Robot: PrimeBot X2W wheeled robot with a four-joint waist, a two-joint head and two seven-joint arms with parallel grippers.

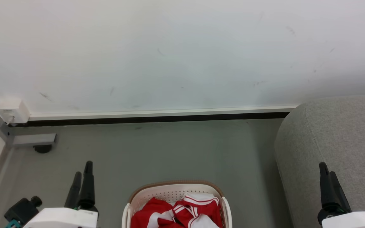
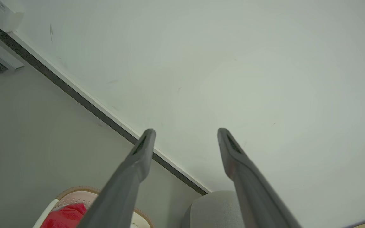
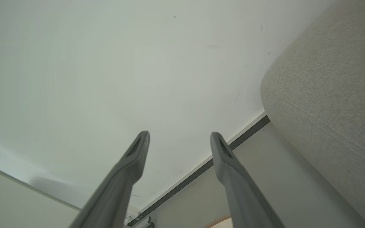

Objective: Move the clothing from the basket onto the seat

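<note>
Red & white clothing [image 1: 182, 212] lies bunched in the basket [image 1: 166, 191], striped trim showing on top; none of it on the seat [image 1: 337, 139]. Basket stands on the grey floor [image 1: 169, 148] at bottom centre of head view: cream perforated wall w/ brown rim, its near part cut off by the frame edge. Seat is light grey fabric w/ a rounded corner, on the robot's right of the basket, near it but apart, up by the white wall [image 1: 182, 53].

L gripper [image 1: 83, 169] at lower left, left of the basket & over the floor. R gripper [image 1: 327, 169] at lower right, in front of the seat's side. In head view each pair is seen nearly edge-on, so the gap is hard to judge there. Wrist views settle it: both pairs spread wide, nothing btwn them.

L wrist view: fingers [image 2: 138, 164] frame wall & dark skirting [image 1: 157, 112]; basket corner w/ red cloth at bottom left, seat corner at bottom middle. R wrist view: seat fills the right side, sliver of basket rim at bottom edge.

Neither gripper touches clothing, basket or seat.

Small white box [image 1: 13, 110] sits at the wall's foot, far left
</note>
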